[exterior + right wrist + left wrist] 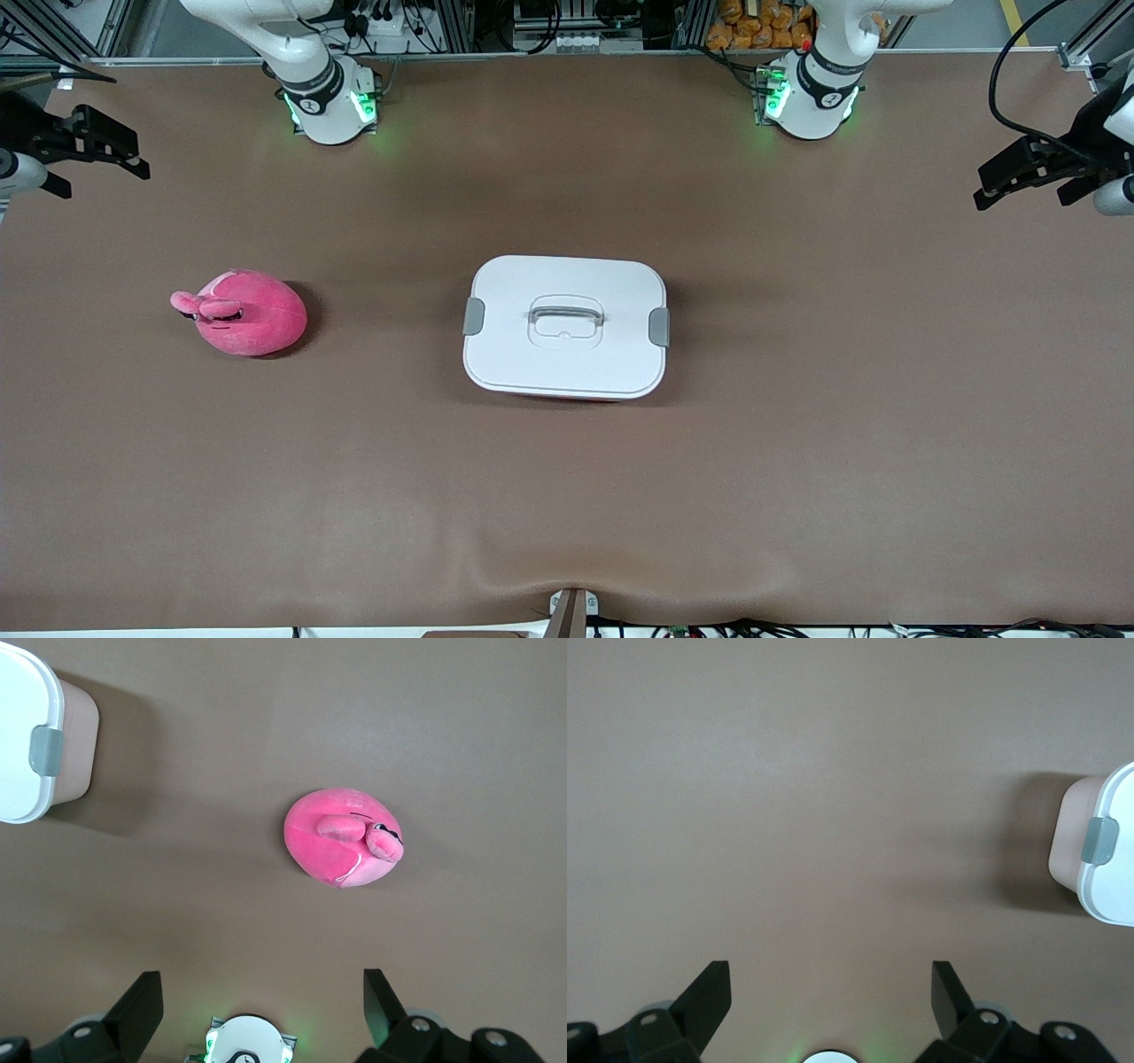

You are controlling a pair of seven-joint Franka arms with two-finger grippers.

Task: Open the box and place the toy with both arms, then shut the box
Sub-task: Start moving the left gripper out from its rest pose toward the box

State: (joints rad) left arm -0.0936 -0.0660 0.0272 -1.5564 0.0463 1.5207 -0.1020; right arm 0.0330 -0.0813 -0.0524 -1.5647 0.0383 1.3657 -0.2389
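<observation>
At mid-counter [797, 461] we find the box [565, 326] lidded, toy [246, 313] beside; left end effector [1032, 177] and right end effector [93, 146] wait released, giving clear access.

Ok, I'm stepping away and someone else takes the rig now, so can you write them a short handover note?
Left gripper: open, empty, up over the left arm's end of the table, waiting.
Right gripper: open, empty, up over the right arm's end, waiting too.
Box: mid-table, white lid on, grey side clips down at both ends.
Plush toy: on the table toward the right arm's end, apart from the box.
Done: nothing yet.
Left: release the clips, lift the lid, put the toy in, close the box.
</observation>
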